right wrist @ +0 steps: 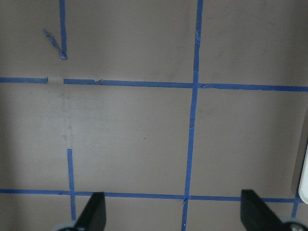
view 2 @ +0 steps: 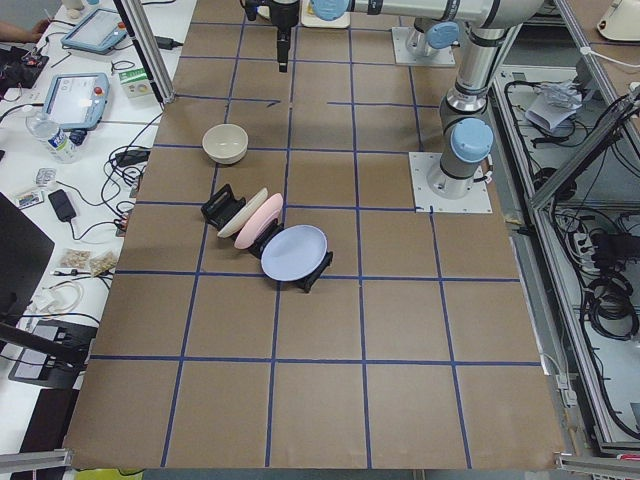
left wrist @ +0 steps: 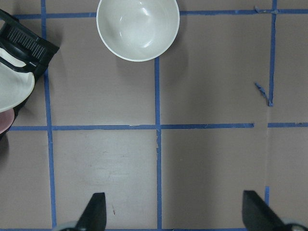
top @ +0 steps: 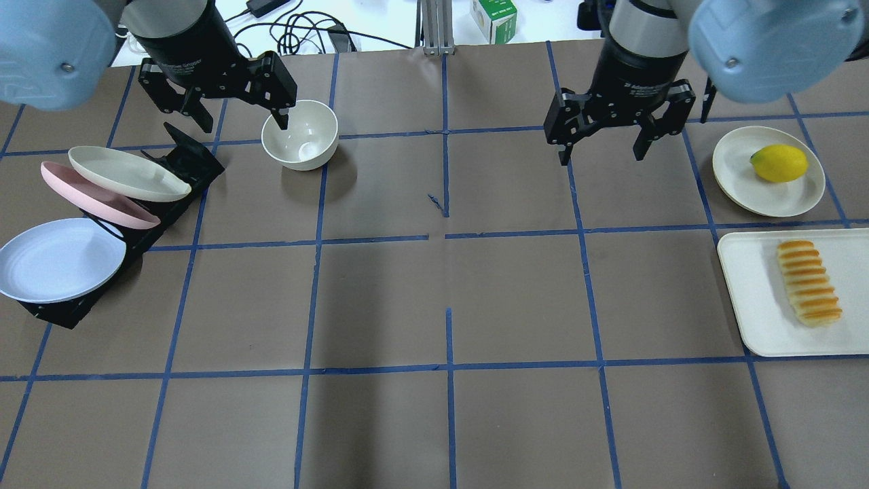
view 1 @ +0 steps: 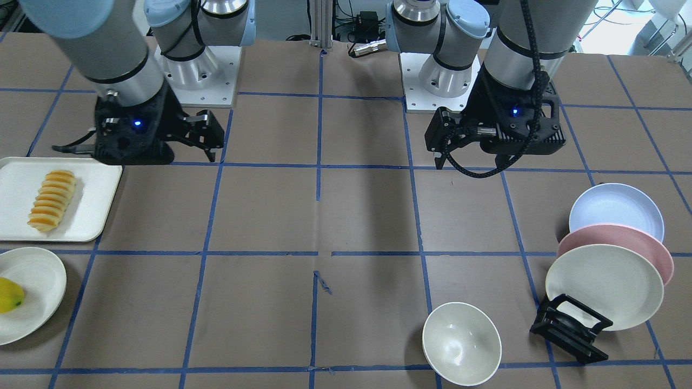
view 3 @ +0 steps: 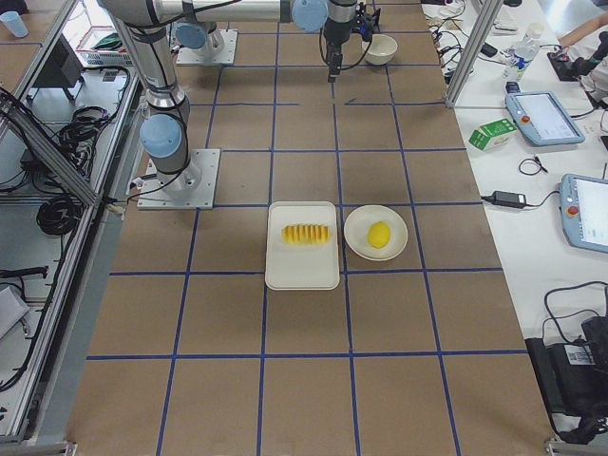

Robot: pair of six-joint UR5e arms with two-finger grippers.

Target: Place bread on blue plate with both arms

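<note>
The bread, a golden-orange ridged loaf, lies on a white tray at the table's right edge; it also shows in the front view. The blue plate leans in a black rack at the far left, nearest the robot; it also shows in the front view. My left gripper is open and empty, hovering beside a white bowl. My right gripper is open and empty, above bare table, left of the lemon plate. Both wrist views show open fingers over brown table.
A white bowl stands beyond the left gripper. A pink plate and a cream plate lean in the same rack. A lemon lies on a cream plate beyond the tray.
</note>
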